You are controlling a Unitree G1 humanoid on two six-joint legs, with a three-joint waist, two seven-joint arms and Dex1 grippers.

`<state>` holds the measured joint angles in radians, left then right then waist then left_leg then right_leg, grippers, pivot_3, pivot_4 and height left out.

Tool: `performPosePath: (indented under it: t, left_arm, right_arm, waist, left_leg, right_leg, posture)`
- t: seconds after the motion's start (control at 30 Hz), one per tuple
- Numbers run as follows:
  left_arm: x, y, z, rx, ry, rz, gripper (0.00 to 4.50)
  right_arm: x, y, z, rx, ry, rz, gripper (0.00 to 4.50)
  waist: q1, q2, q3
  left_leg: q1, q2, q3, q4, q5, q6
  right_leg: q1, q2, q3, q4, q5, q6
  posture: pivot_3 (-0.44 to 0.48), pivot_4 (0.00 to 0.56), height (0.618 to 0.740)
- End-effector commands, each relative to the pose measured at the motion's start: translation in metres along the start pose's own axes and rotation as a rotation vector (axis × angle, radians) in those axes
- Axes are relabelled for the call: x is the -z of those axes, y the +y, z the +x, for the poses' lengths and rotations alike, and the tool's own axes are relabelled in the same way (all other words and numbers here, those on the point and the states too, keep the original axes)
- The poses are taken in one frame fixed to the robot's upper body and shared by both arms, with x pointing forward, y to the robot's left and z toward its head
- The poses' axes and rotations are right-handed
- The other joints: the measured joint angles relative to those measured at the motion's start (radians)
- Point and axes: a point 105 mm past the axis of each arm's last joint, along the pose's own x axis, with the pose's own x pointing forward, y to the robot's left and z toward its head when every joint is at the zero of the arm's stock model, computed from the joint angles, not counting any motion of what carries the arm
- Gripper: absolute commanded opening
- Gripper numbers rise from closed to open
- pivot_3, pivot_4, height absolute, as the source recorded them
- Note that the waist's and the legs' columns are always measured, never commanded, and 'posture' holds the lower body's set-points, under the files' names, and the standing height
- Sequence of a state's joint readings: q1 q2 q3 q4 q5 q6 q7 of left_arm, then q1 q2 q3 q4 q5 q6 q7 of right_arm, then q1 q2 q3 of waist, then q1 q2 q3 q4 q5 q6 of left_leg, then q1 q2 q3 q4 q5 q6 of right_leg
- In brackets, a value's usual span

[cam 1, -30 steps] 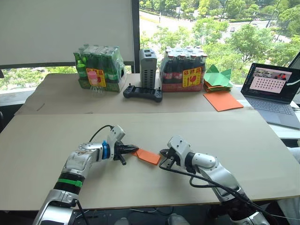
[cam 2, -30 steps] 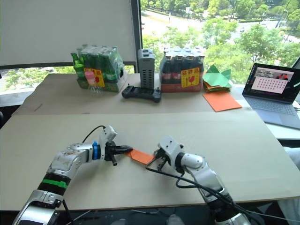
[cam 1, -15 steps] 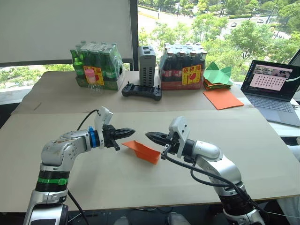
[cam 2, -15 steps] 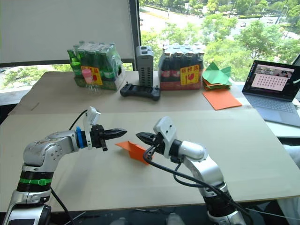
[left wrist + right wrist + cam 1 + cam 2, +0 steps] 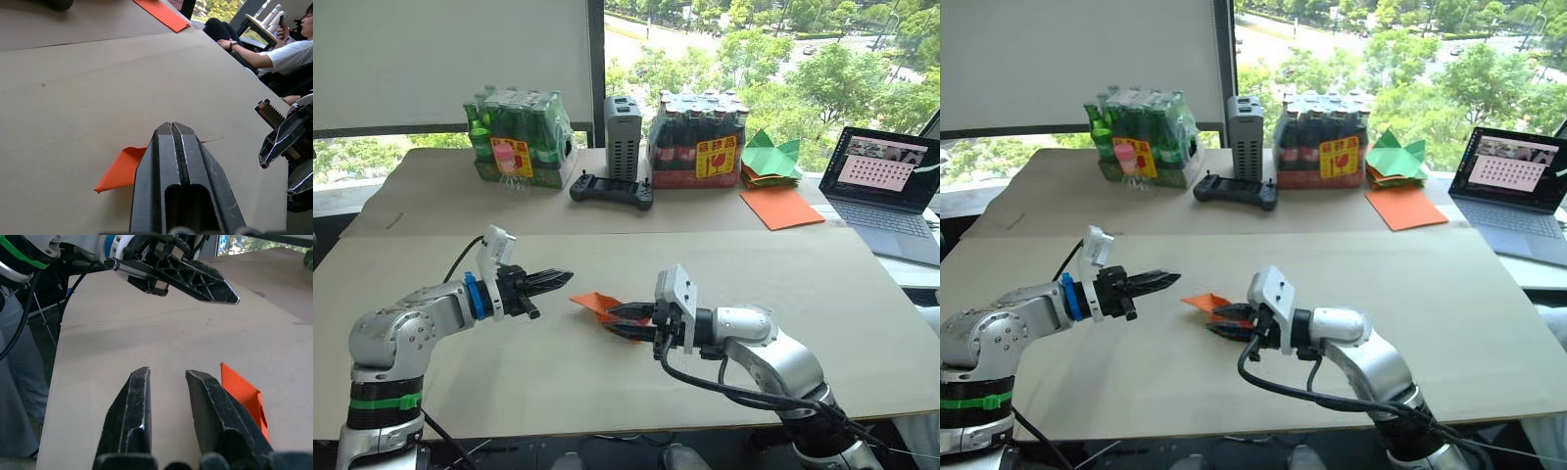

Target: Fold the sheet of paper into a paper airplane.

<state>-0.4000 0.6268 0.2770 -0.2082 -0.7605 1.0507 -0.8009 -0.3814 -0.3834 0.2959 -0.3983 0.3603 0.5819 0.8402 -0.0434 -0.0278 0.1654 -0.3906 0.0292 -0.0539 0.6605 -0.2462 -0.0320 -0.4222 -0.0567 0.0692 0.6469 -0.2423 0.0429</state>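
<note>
Two grippers flank the paper airplane (image 5: pixel 599 304), left lying on the table (image 5: pixel 783 284): the left gripper (image 5: pixel 560 278) closed and empty, the right gripper (image 5: pixel 168 377) parted beside it, seemingly released.

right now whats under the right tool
The right tool, open, hangs over part of the paper airplane, which lies on the table. The airplane's near part is hidden by its fingers.
</note>
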Motion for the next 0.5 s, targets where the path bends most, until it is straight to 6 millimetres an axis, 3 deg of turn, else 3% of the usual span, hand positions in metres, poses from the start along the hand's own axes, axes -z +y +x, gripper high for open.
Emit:
performPosePath:
  t: [0.03,0.5]
  left_arm:
    - [-0.008,-0.008,-0.004,0.005,-0.027,0.036,0.0]
    - [-0.005,-0.008,-0.006,-0.031,-0.046,0.019,0.0]
  right_arm:
    - [-0.002,-0.001,0.0,0.011,0.0,0.015,1.52]
    - [0.015,-0.033,0.006,0.175,0.075,0.138,1.52]
  waist:
    - [0.0,0.0,0.0]
    - [-0.001,0.0,0.0]
  left_leg:
    - [0.0,0.0,0.0,0.0,0.0,0.0]
    - [0.0,0.0,0.0,0.0,0.0,0.0]
  right_leg:
    - [0.0,0.0,0.0,0.0,0.0,0.0]
    - [0.0,0.0,0.0,0.0,0.0,0.0]
  posture:
    - [0.0,0.15,0.74]
    - [0.0,0.15,0.74]
